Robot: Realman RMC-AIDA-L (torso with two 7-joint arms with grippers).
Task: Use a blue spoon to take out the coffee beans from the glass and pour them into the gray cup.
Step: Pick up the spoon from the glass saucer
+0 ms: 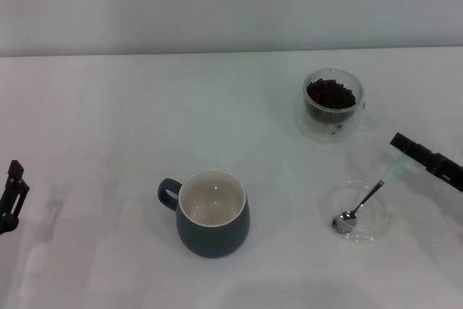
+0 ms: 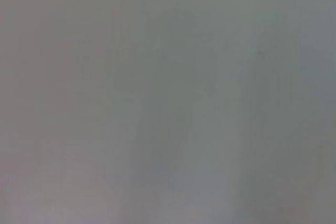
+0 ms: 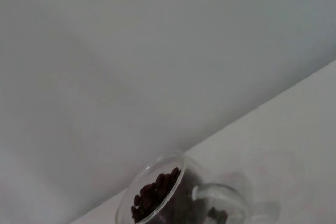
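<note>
Nearest me, the gray cup (image 1: 213, 213) is sitting on the bench (image 1: 108, 121). I'm seeing the blue spoon (image 1: 365, 200) lying in a clear saucer (image 1: 356, 213), right end effector (image 1: 399, 141) hovering at its handle tip; its fingers I cannot tell. The glass (image 1: 333, 103) is holding coffee beans (image 1: 330, 94) farther back. Left end effector (image 1: 11, 197) is idling at the edge.

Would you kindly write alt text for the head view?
The right gripper meets the blue spoon handle; its bowl rests on a glass saucer. Behind stands the glass of coffee beans; the empty gray cup sits centre.
</note>
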